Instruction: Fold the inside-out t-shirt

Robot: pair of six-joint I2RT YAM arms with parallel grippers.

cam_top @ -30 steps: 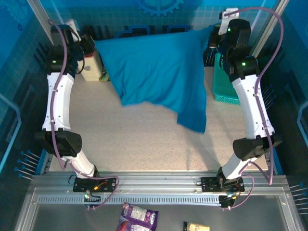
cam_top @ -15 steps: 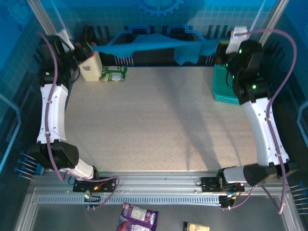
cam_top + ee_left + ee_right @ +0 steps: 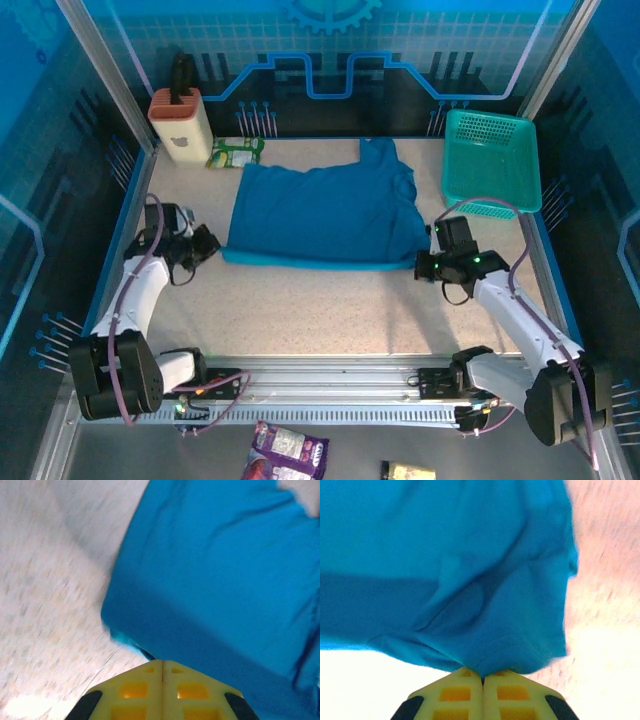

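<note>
1. Left gripper (image 3: 208, 246): on my wrist feed its yellow plastic fingers (image 3: 135, 692) are pressed flat together. Their tips nip the edge of the plain blue-teal soft cloth t-shirt (image 3: 320, 210) at its near left corner.
2. Right gripper (image 3: 424, 266): its fingers (image 3: 512, 692) are likewise pressed together. The cloth bunches into creases that run straight into the tips, so it is pinching the near right corner.
3. I see the t-shirt spread on the speckled beige desk (image 3: 320, 310), in the far half and midway between the left and right edges. Its near edge runs straight from one gripper to the other, and a sleeve-like flap pokes toward the far edge.
4. My count on the desk:
   - two grippers and one t-shirt
   - one teal plastic mesh basket (image 3: 490, 160)
   - one rounded beige holder (image 3: 180, 125) with a dark handle standing in it
   - one small green packet (image 3: 236, 152)
5. The basket sits in the far right corner and the holder in the far left corner. The packet lies just beside the holder along the far edge, near the shirt's far left corner.
6. The shirt looks matte and soft, with no print and a few shallow wrinkles. The basket is rigid and rectangular, with gridded holes. The desk top is hard and mottled.
7. Off the desk, past the near edge, one glossy purple snack bag (image 3: 288, 452) lies flat.
</note>
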